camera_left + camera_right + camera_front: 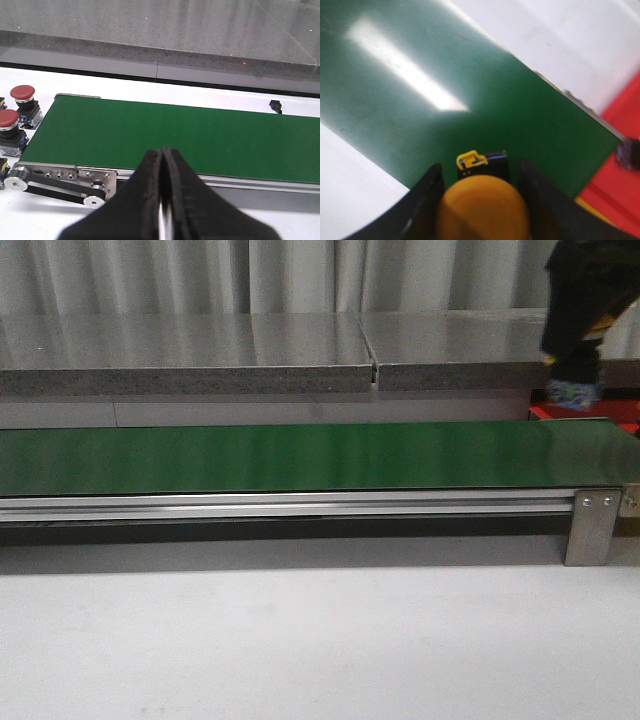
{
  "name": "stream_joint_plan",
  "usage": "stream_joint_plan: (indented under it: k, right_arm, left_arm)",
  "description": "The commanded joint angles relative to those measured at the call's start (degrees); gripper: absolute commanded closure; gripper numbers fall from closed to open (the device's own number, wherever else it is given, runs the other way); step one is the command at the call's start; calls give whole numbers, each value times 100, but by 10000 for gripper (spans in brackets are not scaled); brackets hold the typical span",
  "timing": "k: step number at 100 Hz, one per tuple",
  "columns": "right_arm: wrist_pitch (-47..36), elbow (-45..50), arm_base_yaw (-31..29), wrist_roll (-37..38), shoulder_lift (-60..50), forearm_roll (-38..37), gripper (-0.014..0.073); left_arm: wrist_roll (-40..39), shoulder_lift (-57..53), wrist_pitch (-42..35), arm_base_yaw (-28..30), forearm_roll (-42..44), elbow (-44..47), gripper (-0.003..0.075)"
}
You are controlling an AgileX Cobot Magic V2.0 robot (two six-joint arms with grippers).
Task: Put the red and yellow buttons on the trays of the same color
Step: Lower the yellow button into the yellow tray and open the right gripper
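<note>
A yellow button (482,210) with a dark body sits between the fingers of my right gripper (481,172), which is shut on it above the end of the green belt (445,100). In the front view that gripper (572,390) hangs at the far right, over the belt's end and just in front of the red tray (545,412). The red tray (620,165) lies beyond the belt's edge. Two red buttons (22,93) (7,120) stand on the white table off the belt's other end. My left gripper (162,151) is shut on nothing, above the belt's near rail.
The long green belt (300,455) crosses the table on an aluminium frame (590,525). A grey stone ledge (250,355) runs behind it. A small dark object (630,152) lies on the red tray. A small black part (275,105) sits beyond the belt.
</note>
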Motion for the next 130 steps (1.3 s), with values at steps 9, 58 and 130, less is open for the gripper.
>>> stream_joint_plan:
  k: [9, 58, 130]
  right_arm:
    - [12, -162, -1065, 486, -376, 221, 568]
    - [-1198, 975, -2232, 926, -376, 409, 568]
    - [-2284, 1885, -2234, 926, 306, 583, 414]
  left_arm:
    - [6, 17, -463, -43, -69, -142, 739]
    - [6, 17, -463, -43, -69, -142, 739]
    - [6, 17, -463, -43, -69, -142, 739]
